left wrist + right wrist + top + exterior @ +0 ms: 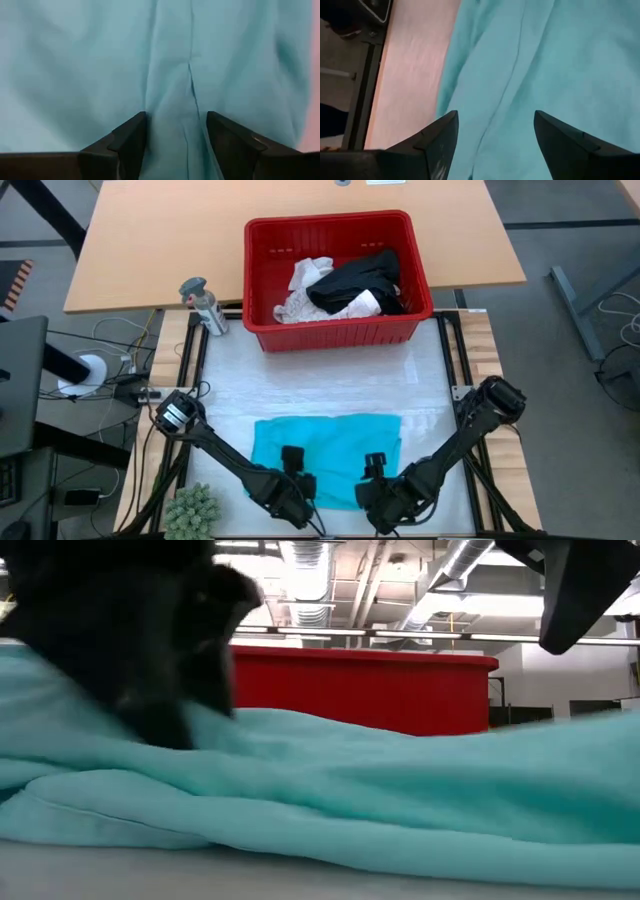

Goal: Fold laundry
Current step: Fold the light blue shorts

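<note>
The teal garment point(330, 790) fills the lower frame, both sets of jaws open above it, gripping nothing; pinching its near hem likely comes next.

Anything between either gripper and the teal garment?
Nothing visible. Both grippers, left and right, sit directly over the teal garment at its near edge, fingers open, with only cloth between them in both wrist views.

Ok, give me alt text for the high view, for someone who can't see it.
A teal garment lies spread on the table, with the left gripper and right gripper both open over its near edge. Behind it, a red basket holds black and white laundry.
</note>
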